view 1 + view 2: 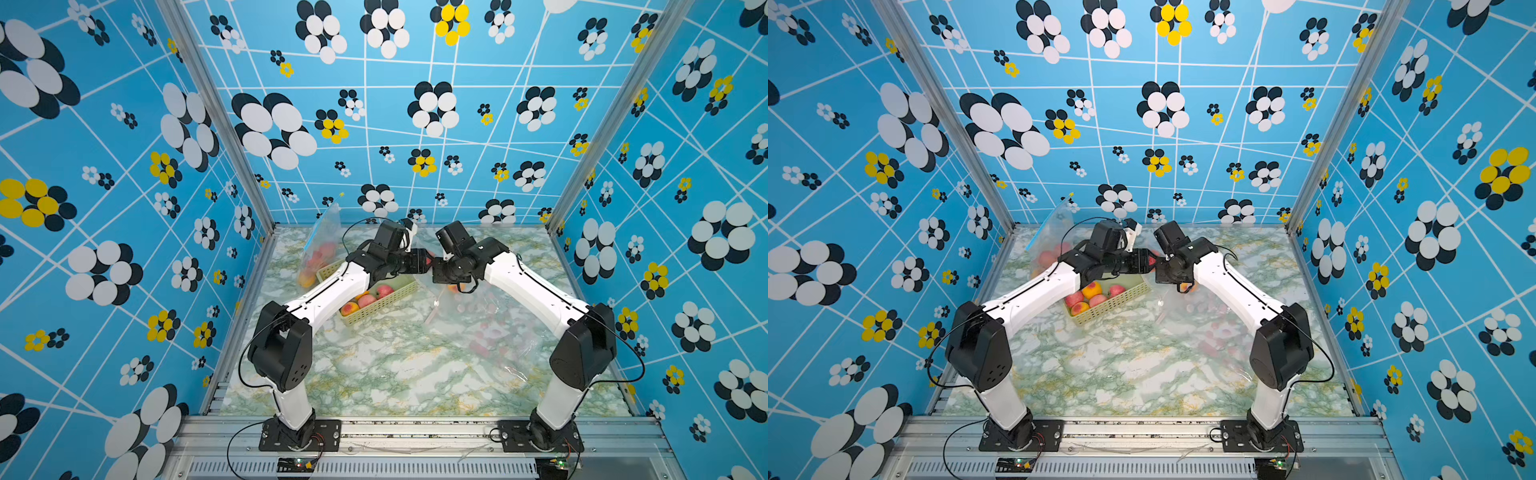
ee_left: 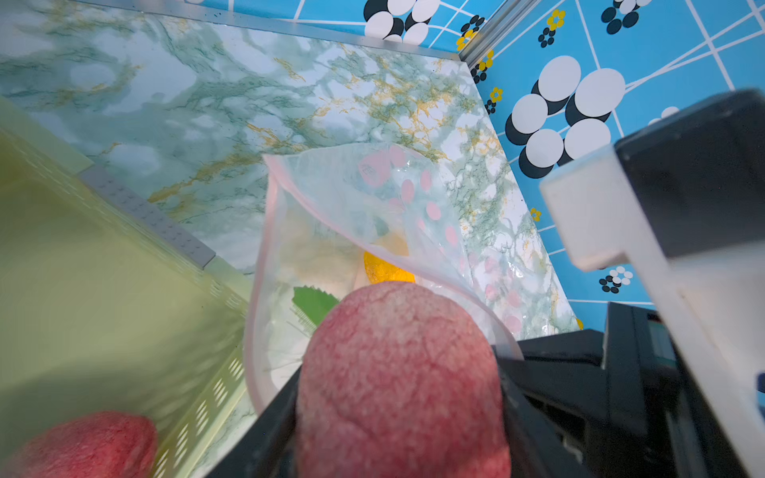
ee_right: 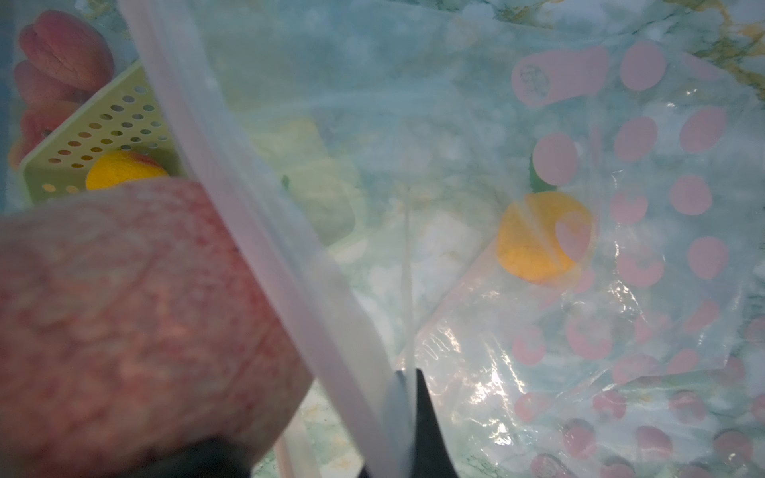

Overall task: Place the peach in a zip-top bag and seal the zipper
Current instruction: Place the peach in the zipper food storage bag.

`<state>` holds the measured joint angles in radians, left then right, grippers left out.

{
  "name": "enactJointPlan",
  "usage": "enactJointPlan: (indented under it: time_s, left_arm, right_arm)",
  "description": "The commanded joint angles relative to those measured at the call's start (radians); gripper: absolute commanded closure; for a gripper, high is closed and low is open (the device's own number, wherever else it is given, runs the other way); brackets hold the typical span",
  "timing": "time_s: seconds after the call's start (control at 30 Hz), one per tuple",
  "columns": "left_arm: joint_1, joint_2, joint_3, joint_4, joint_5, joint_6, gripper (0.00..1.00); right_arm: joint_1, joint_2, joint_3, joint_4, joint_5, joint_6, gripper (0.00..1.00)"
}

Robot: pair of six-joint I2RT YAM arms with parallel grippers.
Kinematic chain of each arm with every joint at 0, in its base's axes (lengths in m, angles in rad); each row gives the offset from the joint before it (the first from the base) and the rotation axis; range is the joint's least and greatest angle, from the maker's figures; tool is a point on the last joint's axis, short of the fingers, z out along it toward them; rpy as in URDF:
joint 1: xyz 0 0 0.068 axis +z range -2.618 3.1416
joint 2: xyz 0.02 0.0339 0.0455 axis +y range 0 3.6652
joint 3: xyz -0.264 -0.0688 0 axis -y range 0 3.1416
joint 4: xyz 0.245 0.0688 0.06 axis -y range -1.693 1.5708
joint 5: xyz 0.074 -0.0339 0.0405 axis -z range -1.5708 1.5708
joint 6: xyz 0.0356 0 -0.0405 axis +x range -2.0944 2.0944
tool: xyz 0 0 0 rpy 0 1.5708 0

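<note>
While the left claw [image 2: 397,397] is clamped on the red peach [image 2: 399,343], the fruit hangs at the open mouth of the zip-top bag [image 2: 356,194], just beside the green basket [image 2: 103,269]. The right claw [image 3: 407,401] is pinched together on the bag's rim, holding that edge above the bench [image 2: 186,103].

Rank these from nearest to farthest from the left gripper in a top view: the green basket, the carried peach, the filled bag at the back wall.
1. peach: held in the left gripper.
2. green basket: just below it, nearer the robot.
3. filled bag: leaning far back on the robot's left, plainly farthest.
</note>
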<state>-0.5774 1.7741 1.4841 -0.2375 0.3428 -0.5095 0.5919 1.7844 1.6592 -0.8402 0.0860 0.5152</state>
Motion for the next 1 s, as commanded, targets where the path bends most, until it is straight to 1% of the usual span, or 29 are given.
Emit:
enactJointPlan:
  time_s: [0.0, 0.27, 0.3, 0.4, 0.6, 0.8, 0.97]
  left_arm:
    - [-0.011, 0.026, 0.027, 0.001, -0.023, 0.004, 0.42]
    - [-0.022, 0.064, 0.037, -0.016, -0.048, 0.014, 0.37]
    - [-0.023, 0.065, 0.038, -0.019, -0.051, 0.017, 0.35]
    - [-0.021, 0.065, 0.042, -0.025, -0.059, 0.021, 0.27]
    - [-0.022, 0.043, 0.040, -0.027, -0.059, 0.025, 0.18]
    - [-0.022, -0.013, 0.021, -0.023, -0.075, 0.032, 0.17]
    - [-0.019, -0.104, -0.020, -0.023, -0.137, 0.048, 0.16]
  right_arm:
    - [0.003, -0.043, -0.013, 0.020, -0.022, 0.022, 1.00]
    - [0.003, -0.055, -0.015, 0.020, -0.017, 0.024, 1.00]
    - [0.003, -0.057, -0.016, 0.016, -0.013, 0.024, 1.00]
    - [0.003, -0.061, -0.016, 0.014, -0.005, 0.023, 1.00]
    - [0.003, -0.068, -0.021, 0.022, -0.004, 0.025, 1.00]
    - [0.003, -0.067, -0.029, 0.025, 0.003, 0.026, 1.00]
    - [0.003, -0.067, -0.029, 0.020, 0.014, 0.024, 1.00]
